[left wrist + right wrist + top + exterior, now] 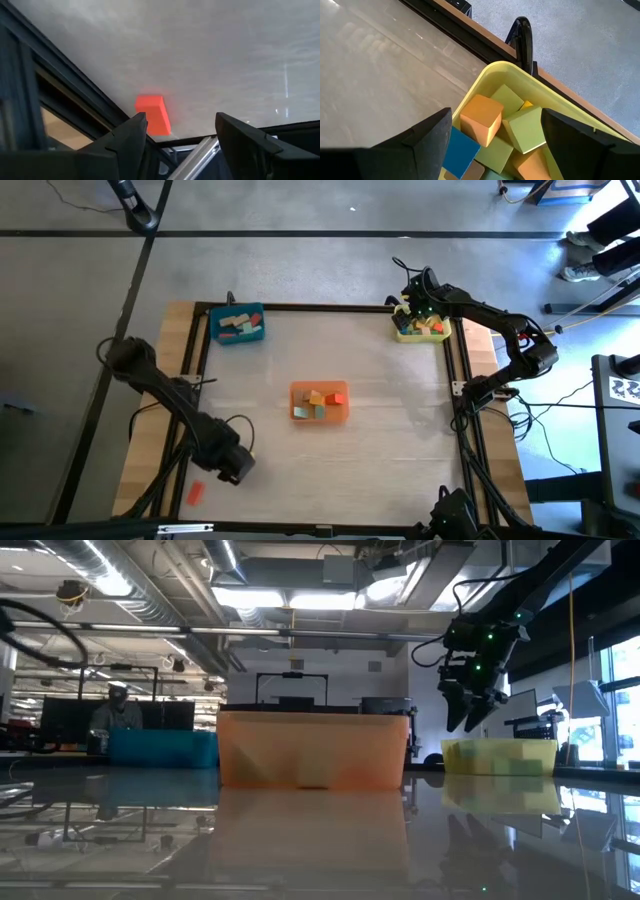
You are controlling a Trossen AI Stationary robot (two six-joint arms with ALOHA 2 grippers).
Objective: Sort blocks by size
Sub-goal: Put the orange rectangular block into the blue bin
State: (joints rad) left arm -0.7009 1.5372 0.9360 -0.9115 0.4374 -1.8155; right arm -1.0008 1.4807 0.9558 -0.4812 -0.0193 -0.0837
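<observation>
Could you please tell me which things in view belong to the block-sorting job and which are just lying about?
Belong to the job:
- blocks in the yellow tray, under the open right gripper
- blocks in the orange tray
- blocks in the blue tray
- red block on the mat, near the open left gripper

Lying about:
- monitors and a seated person beyond the table

I saw the blocks (319, 404) piled loose in three trays, plus one red block (196, 492) lying alone inside the frame.

Three trays on the table — blue (238, 326), orange (319, 402), yellow (420, 327) — well apart.
</observation>
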